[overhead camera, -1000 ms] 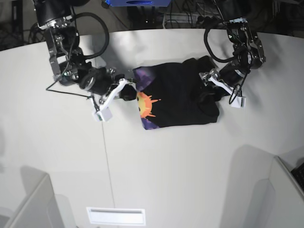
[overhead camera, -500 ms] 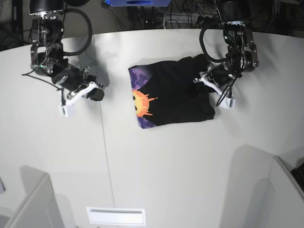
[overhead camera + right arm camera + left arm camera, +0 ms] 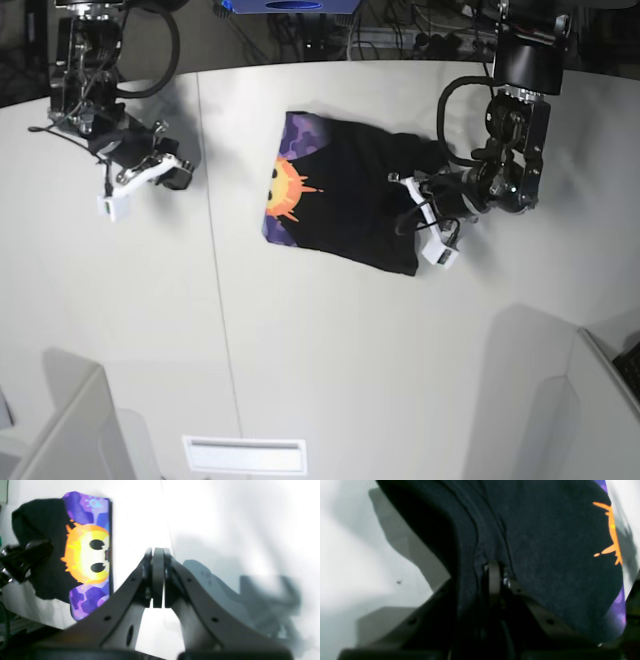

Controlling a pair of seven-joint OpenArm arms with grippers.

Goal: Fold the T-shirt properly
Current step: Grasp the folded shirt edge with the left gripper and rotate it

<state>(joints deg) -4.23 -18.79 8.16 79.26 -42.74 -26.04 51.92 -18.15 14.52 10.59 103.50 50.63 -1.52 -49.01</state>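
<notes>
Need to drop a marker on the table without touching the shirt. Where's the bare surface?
Bare table runs along the whole near side, below the T-shirt. Also bare: the strip between the shirt's printed edge and the right gripper. Crowded: the shirt's side opposite the print, where the left gripper is shut on the fabric, and the table's back edge just behind the shirt.

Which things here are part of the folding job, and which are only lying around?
Part of the job:
- T-shirt
- left gripper, shut on its edge
- right gripper, shut, holding nothing

Only lying around:
- white table
- partitions at the near corners
</notes>
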